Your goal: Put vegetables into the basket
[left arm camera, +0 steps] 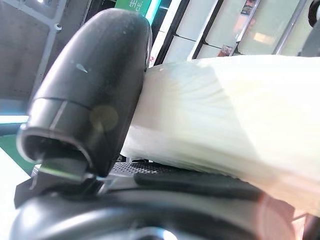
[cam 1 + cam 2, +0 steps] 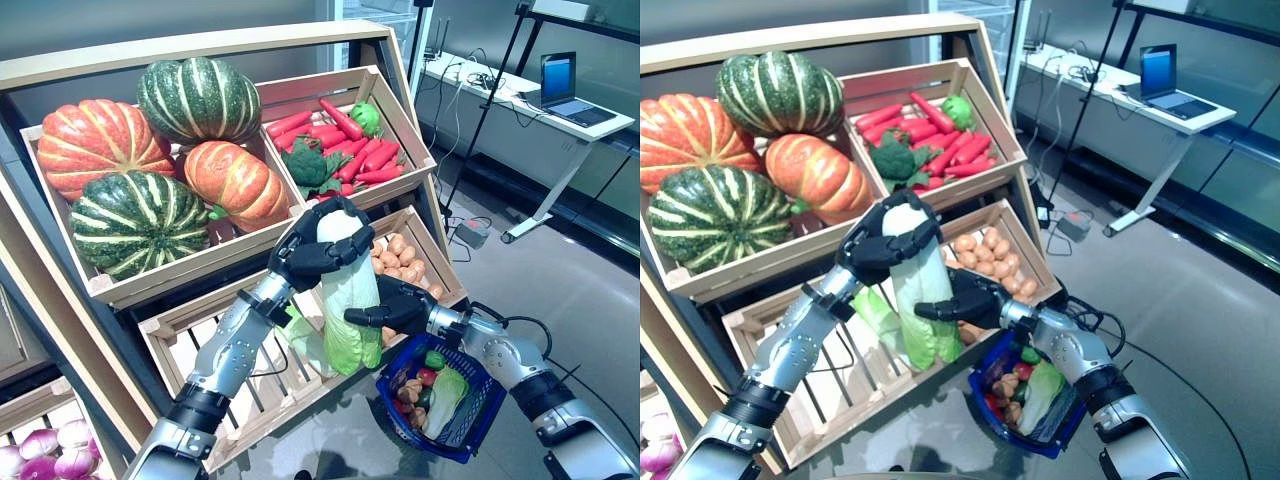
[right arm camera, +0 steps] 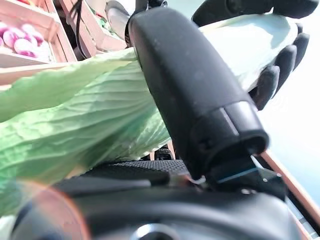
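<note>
Item held: one napa cabbage [image 2: 345, 300], white stalk end up, pale green leaves hanging down, in front of the wooden produce stand [image 2: 60, 70]. Left hand [image 2: 312, 252]: fingers curled round the white upper end of the cabbage, gripping it; its wrist view shows the thumb [image 1: 90, 95] pressed against the white stalk. Right hand [image 2: 392, 308]: fingers and thumb open beside the cabbage's green middle part; its wrist view shows the thumb [image 3: 195, 95] lying across the crinkled leaves, with the left hand's fingers wrapped over the far end. Basket [image 2: 470, 435]: blue, hanging below the right forearm, just beside the cabbage's lower end; contents include a second leafy cabbage piece [image 2: 445, 395], a red item and small brownish items, not clearly identifiable. Stand, upper left crate: four pumpkins, two orange [image 2: 100, 140] and two green-striped [image 2: 135, 220]. Upper right crate: red carrots [image 2: 350, 140], broccoli [image 2: 308, 165], a green pepper [image 2: 367, 117]. Lower right crate: potatoes [image 2: 400, 262]. Lower left crate [image 2: 190, 330]: slatted, another napa cabbage behind the left forearm. Bottom left corner: purple onions [image 2: 45, 450]. Background: a laptop [image 2: 565, 85] on a white tabletop [image 2: 500, 85].
</note>
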{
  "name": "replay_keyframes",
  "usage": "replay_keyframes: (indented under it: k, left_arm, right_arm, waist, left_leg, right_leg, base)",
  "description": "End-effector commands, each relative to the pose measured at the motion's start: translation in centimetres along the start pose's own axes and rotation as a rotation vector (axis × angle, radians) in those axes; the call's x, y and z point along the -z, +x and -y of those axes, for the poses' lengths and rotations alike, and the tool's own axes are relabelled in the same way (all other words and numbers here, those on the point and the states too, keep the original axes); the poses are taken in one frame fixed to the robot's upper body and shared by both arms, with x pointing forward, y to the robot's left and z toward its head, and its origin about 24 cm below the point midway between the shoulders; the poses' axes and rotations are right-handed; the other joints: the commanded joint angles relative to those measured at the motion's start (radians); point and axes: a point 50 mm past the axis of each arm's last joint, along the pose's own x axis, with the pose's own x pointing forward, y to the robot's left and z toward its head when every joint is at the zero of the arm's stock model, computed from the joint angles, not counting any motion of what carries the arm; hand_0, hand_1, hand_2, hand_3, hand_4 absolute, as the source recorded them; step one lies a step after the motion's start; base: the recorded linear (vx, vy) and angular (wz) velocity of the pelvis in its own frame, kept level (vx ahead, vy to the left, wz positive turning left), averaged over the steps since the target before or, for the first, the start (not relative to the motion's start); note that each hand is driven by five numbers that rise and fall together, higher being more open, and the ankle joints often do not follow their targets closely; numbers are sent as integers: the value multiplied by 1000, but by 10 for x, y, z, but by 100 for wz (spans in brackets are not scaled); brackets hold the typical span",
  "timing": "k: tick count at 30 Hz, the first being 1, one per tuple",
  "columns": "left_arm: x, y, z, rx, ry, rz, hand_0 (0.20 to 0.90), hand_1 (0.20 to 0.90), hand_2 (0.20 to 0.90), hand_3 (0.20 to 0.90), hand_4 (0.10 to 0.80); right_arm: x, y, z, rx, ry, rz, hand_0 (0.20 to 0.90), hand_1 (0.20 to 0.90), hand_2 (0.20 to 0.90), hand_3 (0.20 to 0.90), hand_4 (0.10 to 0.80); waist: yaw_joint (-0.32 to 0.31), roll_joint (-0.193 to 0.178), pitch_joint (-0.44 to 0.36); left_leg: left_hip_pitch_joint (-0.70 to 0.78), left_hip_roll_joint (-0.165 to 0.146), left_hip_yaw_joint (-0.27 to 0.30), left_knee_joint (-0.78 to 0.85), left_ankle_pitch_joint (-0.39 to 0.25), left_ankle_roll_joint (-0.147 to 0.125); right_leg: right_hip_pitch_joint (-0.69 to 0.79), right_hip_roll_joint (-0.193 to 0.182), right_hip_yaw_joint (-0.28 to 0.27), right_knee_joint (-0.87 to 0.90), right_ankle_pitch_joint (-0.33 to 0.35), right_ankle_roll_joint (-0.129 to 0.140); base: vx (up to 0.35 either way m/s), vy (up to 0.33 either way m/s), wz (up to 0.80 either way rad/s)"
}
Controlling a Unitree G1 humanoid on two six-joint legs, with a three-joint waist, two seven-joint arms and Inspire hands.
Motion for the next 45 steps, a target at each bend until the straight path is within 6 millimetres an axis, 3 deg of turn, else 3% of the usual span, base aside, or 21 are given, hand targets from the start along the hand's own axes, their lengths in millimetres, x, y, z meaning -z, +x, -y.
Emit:
replay_keyframes:
  k: [1, 2, 3, 4, 23, 24, 25, 26, 30, 34, 40, 45]
  left_arm:
    - [-27, 64, 89, 555, -198, 247, 300, 300, 300, 300, 400]
    - [-27, 65, 89, 556, -195, 249, 300, 300, 300, 300, 400]
    - [-27, 66, 89, 557, -196, 251, 300, 300, 300, 300, 400]
    - [-27, 66, 89, 556, -198, 253, 300, 300, 300, 300, 400]
    - [-31, 65, 85, 513, -147, 268, 300, 300, 300, 300, 400]
    - [-30, 65, 84, 509, -143, 264, 345, 345, 345, 345, 430]
    - [-30, 64, 84, 512, -137, 251, 488, 488, 488, 488, 525]
    - [-30, 64, 84, 508, -133, 247, 900, 900, 900, 900, 800]
    - [-28, 62, 78, 485, -70, 218, 900, 900, 900, 900, 800]
    - [-29, 55, 58, 376, -34, 189, 900, 900, 900, 900, 800]
    - [-33, 29, 12, 157, 32, 209, 900, 900, 900, 900, 800]
    - [-39, 11, -8, 67, 45, 250, 900, 900, 900, 900, 800]
  right_arm:
    - [-63, 41, -36, -352, 95, 281, 900, 900, 900, 900, 800]
    - [-61, 42, -37, -356, 102, 276, 860, 860, 860, 860, 773]
    - [-61, 43, -36, -337, 109, 277, 434, 434, 434, 434, 489]
    - [-61, 43, -34, -304, 125, 288, 300, 300, 300, 300, 400]
    - [-61, 43, -30, -189, 125, 314, 300, 300, 300, 300, 400]
    - [-60, 42, -29, -183, 126, 317, 300, 300, 300, 300, 400]
    - [-58, 41, -27, -176, 125, 320, 300, 300, 300, 300, 400]
    - [-58, 40, -27, -173, 126, 321, 300, 300, 300, 300, 400]
    - [-56, 34, -22, -142, 119, 331, 300, 300, 300, 300, 400]
    - [-52, 18, -9, -74, 131, 377, 300, 300, 300, 300, 400]
    - [-32, -21, 12, 48, 155, 420, 300, 300, 300, 300, 400]
    - [-14, -50, 27, 155, 196, 459, 300, 300, 300, 300, 400]
  waist:
    - [20, 11, -95]
    - [20, 11, -95]
    - [19, 11, -97]
    - [19, 10, -97]
    - [6, 10, -90]
    - [6, 10, -90]
    - [5, 11, -90]
    - [5, 11, -91]
    - [2, 11, -92]
    - [-7, 13, -91]
    - [-22, 15, -86]
    - [-32, 14, -83]
  left_leg:
    - [78, -9, 1, 2, -182, -8]
    - [78, -9, 1, 2, -182, -8]
    - [78, -9, 1, 2, -182, -9]
    - [79, -9, 2, 2, -182, -9]
    - [75, -5, 12, 2, -175, -8]
    - [75, -5, 12, 2, -175, -7]
    - [75, -5, 14, 2, -174, -7]
    - [74, -5, 15, 2, -174, -7]
    - [74, -3, 22, 2, -174, -8]
    - [74, 1, 36, 2, -175, -8]
    - [76, 5, 52, 2, -174, -9]
    - [77, 10, 67, 2, -173, -11]
  right_leg:
    - [-17, 38, -11, 1, -17, -77]
    - [-17, 38, -11, 1, -17, -77]
    - [-16, 38, -10, 1, -17, -77]
    - [-16, 38, -10, 1, -18, -78]
    - [-24, 37, -3, 1, -10, -76]
    - [-25, 37, -2, 1, -10, -76]
    - [-26, 37, -1, 1, -10, -76]
    - [-26, 38, -1, 1, -10, -76]
    - [-30, 39, 3, 1, -8, -74]
    - [-34, 42, 10, 1, -6, -73]
    - [-38, 45, 23, 1, -7, -73]
    - [-43, 45, 28, 1, -6, -71]
  base:
    - [0, 0, 0]
    - [0, 0, 0]
    - [0, 0, 0]
    - [0, 0, 0]
    - [0, 0, 0]
    - [0, 0, 0]
    - [0, 0, 0]
    - [0, 0, 0]
    - [-2, -9, -3]
    - [-2, -11, -6]
    - [2, -3, -5]
    - [5, -7, -6]
